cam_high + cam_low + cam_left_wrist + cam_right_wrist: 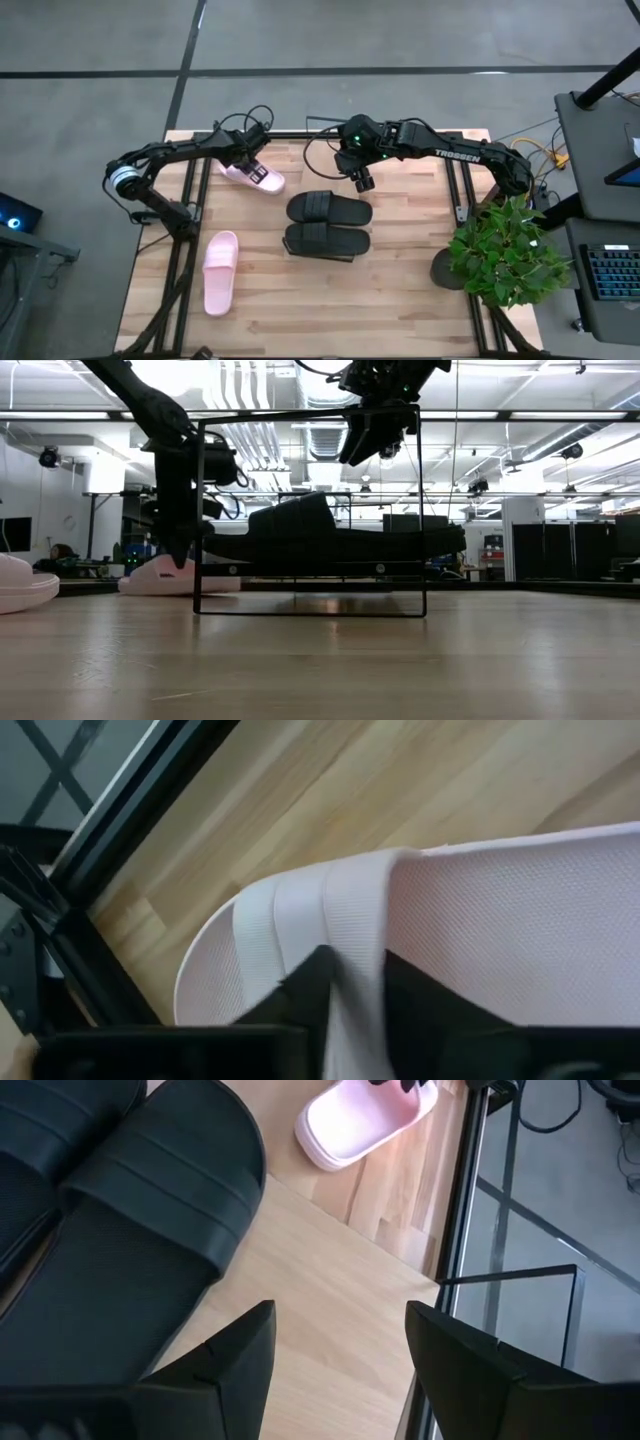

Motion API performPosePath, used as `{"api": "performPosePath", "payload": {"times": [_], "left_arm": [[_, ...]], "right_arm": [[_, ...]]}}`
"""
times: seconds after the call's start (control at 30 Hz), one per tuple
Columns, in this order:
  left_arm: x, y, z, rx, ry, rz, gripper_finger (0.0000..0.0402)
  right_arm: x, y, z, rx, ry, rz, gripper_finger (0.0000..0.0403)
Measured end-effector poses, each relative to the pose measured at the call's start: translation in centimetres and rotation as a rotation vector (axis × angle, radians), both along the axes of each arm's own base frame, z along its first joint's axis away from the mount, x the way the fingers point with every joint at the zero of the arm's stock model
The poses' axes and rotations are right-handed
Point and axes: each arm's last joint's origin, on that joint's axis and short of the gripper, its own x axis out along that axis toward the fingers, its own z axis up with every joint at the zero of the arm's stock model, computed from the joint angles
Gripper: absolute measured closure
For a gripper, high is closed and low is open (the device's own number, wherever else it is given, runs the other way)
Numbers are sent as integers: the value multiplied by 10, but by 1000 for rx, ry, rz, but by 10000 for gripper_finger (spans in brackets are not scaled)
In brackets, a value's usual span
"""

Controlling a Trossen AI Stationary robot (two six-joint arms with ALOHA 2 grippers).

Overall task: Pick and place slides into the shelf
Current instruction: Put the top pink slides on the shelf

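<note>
One pale pink slide (255,178) lies on the table near its far left edge, with my left gripper (248,168) on it, pointing down (182,555). A second pink slide (220,270) rests sole-down at the near left. Two black slides (330,208) (327,240) lie side by side mid-table on the shelf's light-wood panel (330,1300), inside its thin black wire frame (420,510). My right gripper (362,182) hangs open above the table, just beyond the black slides (150,1210), touching nothing (340,1350). My left gripper (355,1005) is closing on the pink slide at its broad ribbed strap (345,920). A strip of the strap passes between the two dark fingers (305,990). The fingers come from above, pointing down. The slide's sole (180,582) rests on the table.
The black table frame runs along the far and side edges (455,190). A potted green plant (505,250) stands at the table's right near corner. Cables loop behind the arms at the far edge. Bare wood lies in front of the shelf.
</note>
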Motion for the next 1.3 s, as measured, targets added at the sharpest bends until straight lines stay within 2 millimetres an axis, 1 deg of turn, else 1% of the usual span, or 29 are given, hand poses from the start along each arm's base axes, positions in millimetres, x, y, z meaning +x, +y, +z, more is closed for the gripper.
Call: {"api": "performPosePath", "payload": {"times": [0.07, 0.1, 0.23, 0.33, 0.5, 0.7, 0.77, 0.9, 1.0, 1.07, 1.13, 1.3], "left_arm": [[0, 0, 0, 0, 11, -22, 382], [0, 0, 0, 1, 14, -30, 390], [-2, -2, 6, 17, 24, -87, 395], [-5, -5, 19, 46, -4, -122, 399], [-15, -16, 53, 115, -120, -211, 400], [-37, -39, 95, 227, -294, -332, 401], [-43, -47, 110, 290, -387, -394, 401], [-51, -64, 135, 372, -625, -642, 401], [-55, -75, 144, 425, -760, -875, 401], [-57, -81, 148, 471, -823, -1029, 401], [-59, -86, 150, 534, -849, -1188, 401], [-56, -92, 146, 702, -954, -1558, 401]], "right_arm": [[0, 0, 0, 1, 2, -1, 188], [0, 0, 0, 2, 1, -2, 188], [0, 0, 1, 6, -4, -8, 188], [-2, 0, 4, 1, -11, -8, 188], [-11, 1, 17, -8, -48, -15, 188], [-24, 6, 37, -17, -127, -2, 188], [-27, 8, 45, -5, -174, 23, 188], [-31, 13, 53, 36, -248, 124, 188], [-31, 15, 56, 52, -288, 199, 188], [-30, 15, 56, 38, -306, 221, 188], [-28, 15, 57, 22, -322, 242, 188], [-24, 16, 62, 11, -410, 339, 188]]}}
